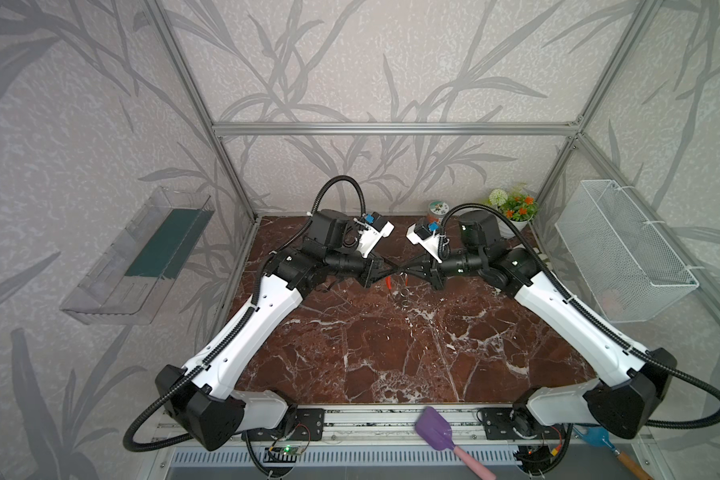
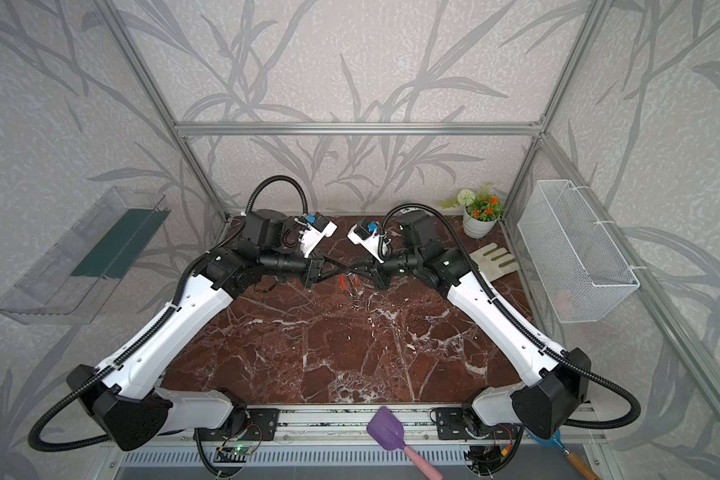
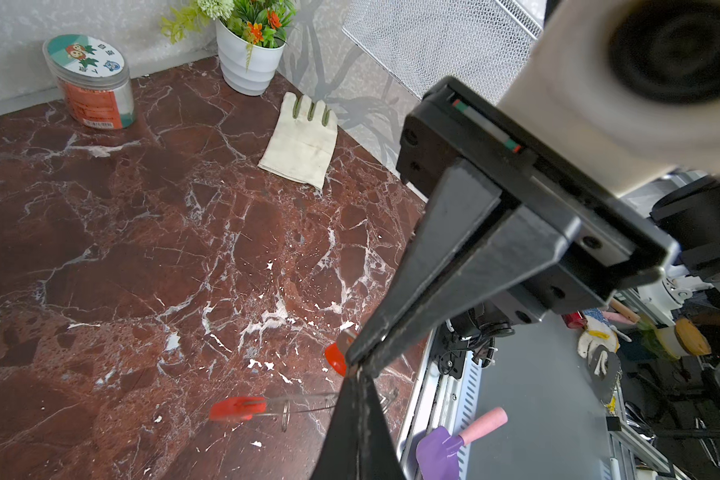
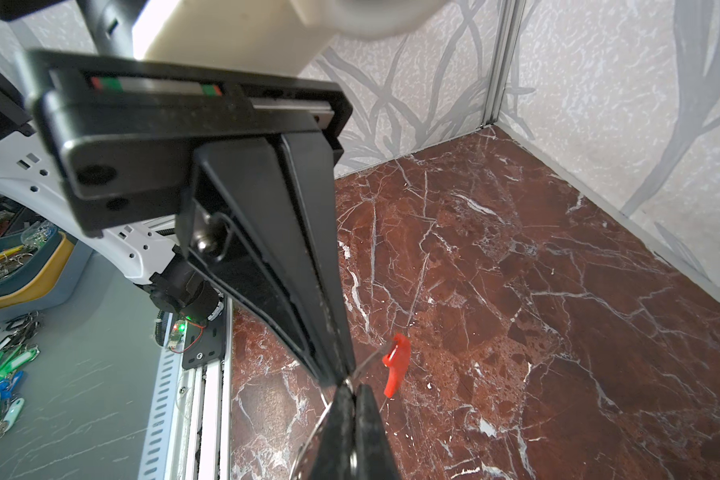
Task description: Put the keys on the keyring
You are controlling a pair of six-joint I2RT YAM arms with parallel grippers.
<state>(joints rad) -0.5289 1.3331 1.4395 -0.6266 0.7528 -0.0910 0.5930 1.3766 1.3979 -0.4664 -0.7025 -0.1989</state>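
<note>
Above the middle of the marble table, my left gripper and right gripper meet tip to tip, both shut. The keyring hangs under them as a thin hoop, its red section blurred. It runs in behind my left fingers, which seem to pinch it. The keys, a red-orange tag with a pale face, sit right at the right gripper's tip. A red piece juts out beside the tips in the right wrist view; I cannot tell if it is tag or hoop.
At the back right lie a white glove, a potted plant and a clear jar. A wire basket hangs on the right wall and a clear shelf on the left. A purple spatula rests on the front rail.
</note>
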